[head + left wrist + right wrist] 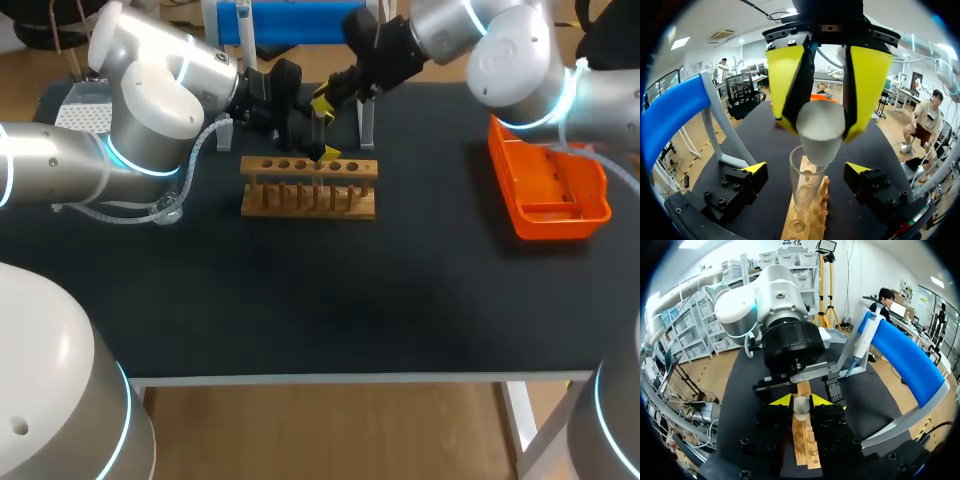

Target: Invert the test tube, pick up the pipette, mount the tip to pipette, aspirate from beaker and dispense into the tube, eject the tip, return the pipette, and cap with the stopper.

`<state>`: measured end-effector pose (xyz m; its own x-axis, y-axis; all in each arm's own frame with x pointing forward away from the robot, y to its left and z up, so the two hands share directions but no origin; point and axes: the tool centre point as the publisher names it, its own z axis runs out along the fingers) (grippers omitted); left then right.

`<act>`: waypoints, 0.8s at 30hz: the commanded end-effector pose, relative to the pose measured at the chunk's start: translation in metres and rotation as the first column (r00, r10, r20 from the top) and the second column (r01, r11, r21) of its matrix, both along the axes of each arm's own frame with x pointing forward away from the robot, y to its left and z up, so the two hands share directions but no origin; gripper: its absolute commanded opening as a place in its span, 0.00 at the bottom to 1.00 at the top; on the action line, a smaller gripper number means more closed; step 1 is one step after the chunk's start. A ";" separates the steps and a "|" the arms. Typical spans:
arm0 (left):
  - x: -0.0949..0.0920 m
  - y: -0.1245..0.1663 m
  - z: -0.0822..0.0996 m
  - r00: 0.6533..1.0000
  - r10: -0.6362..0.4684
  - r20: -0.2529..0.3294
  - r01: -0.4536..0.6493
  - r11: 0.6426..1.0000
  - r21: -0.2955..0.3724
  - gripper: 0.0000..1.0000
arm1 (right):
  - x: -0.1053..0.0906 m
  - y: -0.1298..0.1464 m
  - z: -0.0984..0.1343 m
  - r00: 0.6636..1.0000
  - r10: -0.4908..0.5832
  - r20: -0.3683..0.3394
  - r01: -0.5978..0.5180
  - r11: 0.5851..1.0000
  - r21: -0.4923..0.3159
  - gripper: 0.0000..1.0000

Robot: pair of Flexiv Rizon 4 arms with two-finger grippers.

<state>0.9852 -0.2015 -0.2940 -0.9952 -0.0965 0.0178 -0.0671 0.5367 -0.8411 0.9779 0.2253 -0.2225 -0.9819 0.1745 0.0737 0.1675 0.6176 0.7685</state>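
Spanning the frame: a dark table (300, 290), its pale front edge low in the head view.
Surface: a wooden rack (308, 187) sits upper centre, an orange tray (548, 190) at the right, and a blue stand (290, 20) at the top edge.
Left side: the left arm comes in from the left and bends across to upper centre. The left gripper (806, 169) is low over the rack, fingers spread either side of the test tube (807, 192) (released, touching nothing).
Right side: the right arm slants down from the upper right. The right gripper (801, 401) is clenched on the white stopper (820, 131).
Tube: stands in the rack, the stopper's narrow end at its mouth.
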 end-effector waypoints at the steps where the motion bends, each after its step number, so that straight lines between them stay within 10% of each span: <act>1: 0.001 0.000 0.001 1.000 -0.002 -0.003 0.002 1.000 0.003 1.00 | 0.001 -0.001 0.002 1.000 0.001 -0.001 -0.001 1.000 0.005 0.00; 24: 0.001 0.000 0.001 1.000 -0.002 -0.003 0.002 1.000 0.003 1.00 | 0.000 0.001 0.004 1.000 0.002 -0.006 -0.002 1.000 0.010 0.00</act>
